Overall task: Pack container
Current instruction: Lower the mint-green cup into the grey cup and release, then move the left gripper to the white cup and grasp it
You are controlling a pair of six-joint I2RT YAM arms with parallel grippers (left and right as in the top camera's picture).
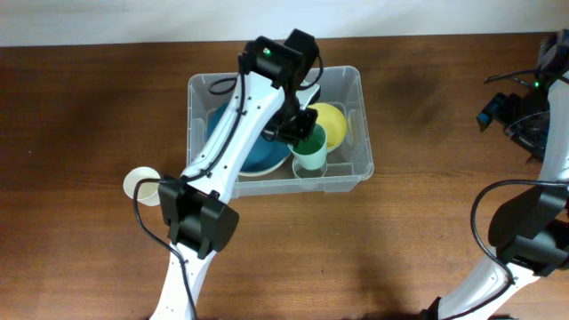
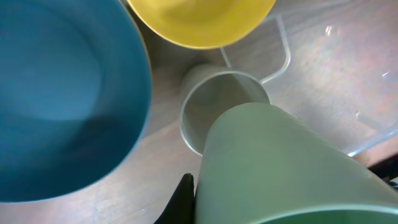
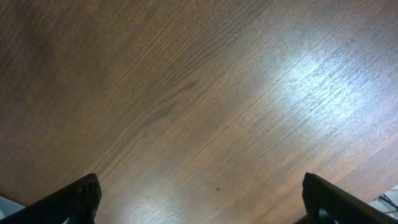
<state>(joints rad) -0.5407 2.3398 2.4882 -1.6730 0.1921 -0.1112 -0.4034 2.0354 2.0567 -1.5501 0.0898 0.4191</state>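
Clear plastic container (image 1: 365, 133) is sat on the wooden counter (image 1: 89, 116), a bit above the middle of the overhead frame. Inside it, a blue bowl (image 1: 260, 153) is parked in the left half and a yellow bowl (image 1: 333, 123) toward the upper right. A pale cup (image 1: 309, 169) is stood against the lower wall, just right of the blue bowl. The left hand (image 1: 300, 127) is reached down into the bin and is closed on a green cup (image 1: 311, 148), which is held right over the pale cup. Whether the two cups are touching can't really be told. In the left wrist view the green cup fills the lower right of the frame, one dark finger (image 2: 184, 198) is seen at its left edge, and the pale cup's open mouth is lined up just behind it. Outside the bin, a cream cup (image 1: 142, 185) is stood on the counter to the lower left of the container, just beside the left arm (image 1: 222, 151). The right hand (image 3: 199, 202) is way off at the right edge of the overhead frame, well apart from the container. In its own wrist view its fingers are spread wide over plain wood.
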